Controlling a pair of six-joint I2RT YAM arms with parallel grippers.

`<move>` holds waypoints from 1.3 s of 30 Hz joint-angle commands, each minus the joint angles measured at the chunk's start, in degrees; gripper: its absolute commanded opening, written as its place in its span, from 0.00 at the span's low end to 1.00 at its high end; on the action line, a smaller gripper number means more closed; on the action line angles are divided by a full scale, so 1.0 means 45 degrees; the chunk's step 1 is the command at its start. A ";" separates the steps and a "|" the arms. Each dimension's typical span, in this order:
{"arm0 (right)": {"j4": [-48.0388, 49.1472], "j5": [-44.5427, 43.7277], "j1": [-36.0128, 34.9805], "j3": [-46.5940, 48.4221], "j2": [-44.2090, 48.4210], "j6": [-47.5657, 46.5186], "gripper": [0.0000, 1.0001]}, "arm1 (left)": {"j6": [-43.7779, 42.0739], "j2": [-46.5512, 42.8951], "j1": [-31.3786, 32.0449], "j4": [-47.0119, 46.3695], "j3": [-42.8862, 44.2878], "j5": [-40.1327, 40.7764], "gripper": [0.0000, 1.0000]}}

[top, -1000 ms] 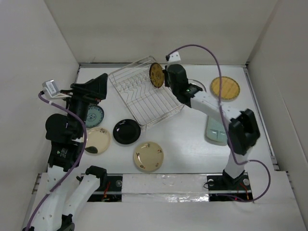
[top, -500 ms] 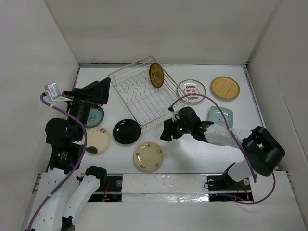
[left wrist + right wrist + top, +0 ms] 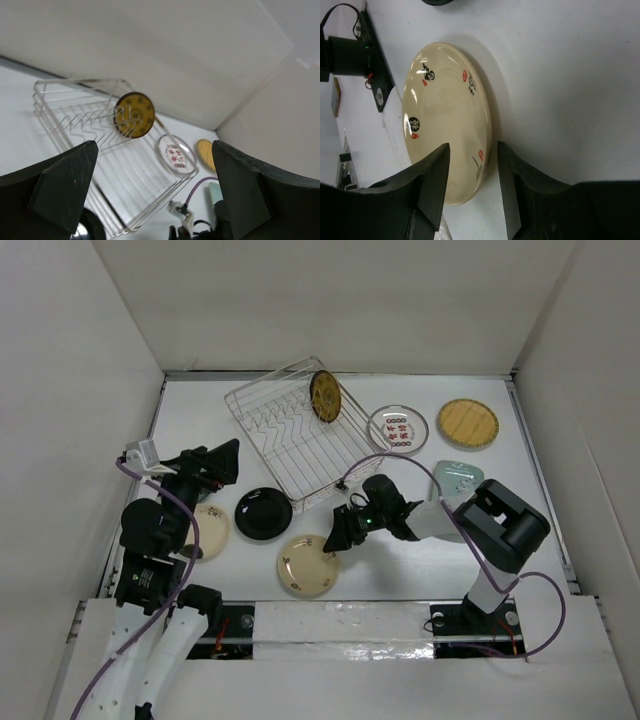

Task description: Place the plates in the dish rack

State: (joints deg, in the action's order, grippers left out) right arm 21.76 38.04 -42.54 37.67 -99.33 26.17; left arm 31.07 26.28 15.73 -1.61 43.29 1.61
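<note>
Eight plates show in the overhead view, one a teal plate mostly hidden under the left gripper. One round brown-and-gold plate (image 3: pixel 324 396) stands on edge at the far right end of the rectangular silver wire dish rack (image 3: pixel 290 445). The rack sits slanted at the upper centre of the white table (image 3: pixel 400 565), and its other zigzag slots hold nothing.

All seven other plates lie flat on the table. Just right of the rack is a round white plate with red marks and a clear-looking rim (image 3: pixel 398 427). Further toward the upper right is a tan round plate (image 3: pixel 467 423). Below those two, a pale green rectangular plate (image 3: pixel 458 480) is partly covered by the right arm. A glossy black round plate (image 3: pixel 263 513) lies just below the rack's near corner. To its left, a cream round plate (image 3: pixel 208 530) is half hidden under the left arm. At lower centre lies a cream round plate with small red and black marks (image 3: pixel 308 564).

The right gripper (image 3: pixel 337 536) is low at the upper right rim of that marked cream plate. In its wrist view one finger is over the plate's face and the other over bare table, the jaws parted wider than the rim. Whether either pad touches the plate cannot be told.

The left gripper (image 3: pixel 215 462), at middle left, faces the rack with its jaws spread wide and nothing between them.
</note>
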 commanded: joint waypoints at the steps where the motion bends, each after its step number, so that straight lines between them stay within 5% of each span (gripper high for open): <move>1: -0.0283 0.0471 -0.0194 -0.0403 -0.0700 -0.0367 0.49 | -0.0947 -0.0313 0.0060 0.0337 -0.0399 0.0658 0.99; 5: -0.1083 -0.0014 -0.0331 -0.0422 -0.0117 -0.0484 0.00 | -0.1357 -0.0508 0.0060 0.1019 -0.0654 0.0970 0.99; 8: -0.2370 -0.0504 -0.0331 -0.0695 0.1872 -0.0815 0.00 | -0.1845 -0.0859 0.0060 0.1177 -0.0888 0.1165 0.90; 11: -0.4771 -0.0816 -0.0331 0.0160 0.4540 -0.1439 0.00 | -0.2314 -0.1075 0.0060 0.1041 -0.1123 0.1205 0.57; 12: -0.5975 -0.1184 -0.0331 0.0628 0.5153 -0.1635 0.00 | -0.2373 -0.1094 0.0060 0.0963 -0.1162 0.1206 0.32; 15: -0.6748 -0.3479 0.0057 0.3029 0.6330 -0.2066 0.00 | -0.2490 -0.1114 0.0060 0.0845 -0.1280 0.1245 0.00; 24: -0.6636 -1.3499 0.1504 1.0236 0.2156 -0.2533 0.00 | -0.2627 -0.1290 0.0060 0.0904 -0.1768 0.1185 0.00; 34: -0.7586 -1.7280 0.1759 1.8161 -0.4446 -0.4507 0.00 | -0.2744 -0.1017 0.0060 0.0865 -0.1807 0.1342 0.10; 39: -0.8077 -1.8217 0.1759 2.0142 -0.6379 -0.4878 0.00 | -0.2764 -0.0841 0.0195 0.0884 -0.1768 0.1479 0.11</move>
State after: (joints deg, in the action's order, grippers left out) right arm -15.07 -37.08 -34.83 121.54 -127.72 6.31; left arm 19.53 21.71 15.77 4.56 35.31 7.64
